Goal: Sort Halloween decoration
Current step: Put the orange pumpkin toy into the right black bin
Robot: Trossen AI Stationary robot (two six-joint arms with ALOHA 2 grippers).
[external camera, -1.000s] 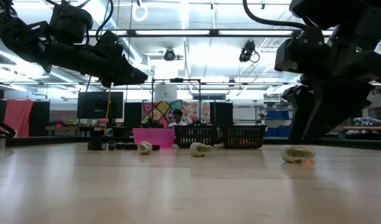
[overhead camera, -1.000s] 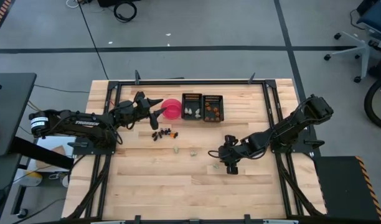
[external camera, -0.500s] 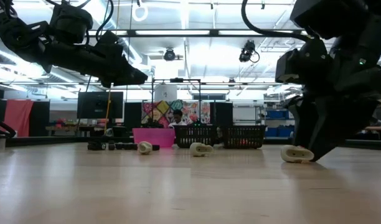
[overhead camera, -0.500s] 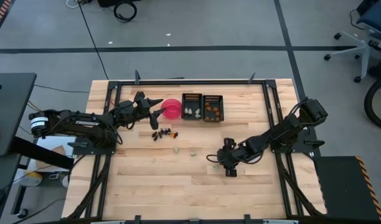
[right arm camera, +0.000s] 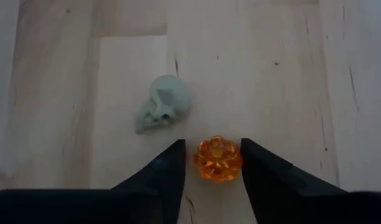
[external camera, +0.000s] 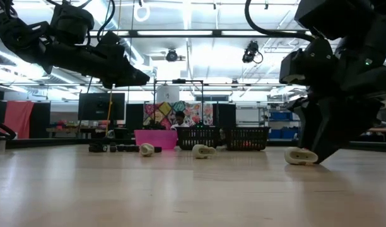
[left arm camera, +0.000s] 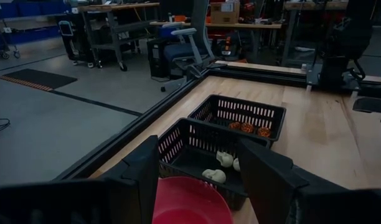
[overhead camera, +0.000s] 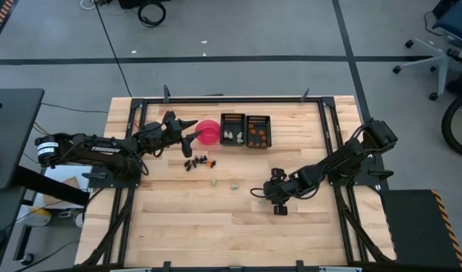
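Wooden bench [overhead camera: 216, 227], black-framed, carrying all items. Right gripper [right arm camera: 211, 163]: lowered to the bench surface in the middle-right area, fingers [right arm camera: 165, 171] partly closed and standing close on either side of an orange pumpkin piece [right arm camera: 218, 159]; whether they press on it cannot be told, and the piece sits on the wood. Pale skull piece [right arm camera: 162, 103]: lying on its side just beside the pumpkin, clear of the fingers. Left gripper [overhead camera: 187, 131]: held above the bench at the pink bowl [overhead camera: 208, 131], jaws partly open, holding nothing. First black tray [overhead camera: 232, 130]: next to the bowl, containing pale skull pieces [left arm camera: 218, 168]. Second black tray [overhead camera: 257, 131]: touching the first on its far side from the bowl, containing orange pieces [left arm camera: 246, 129]. Dark pieces [overhead camera: 192, 162]: small cluster on the bench in front of the bowl, one orange piece among them. Two further pale pieces [overhead camera: 224, 182]: loose on the wood between the cluster and the right gripper.
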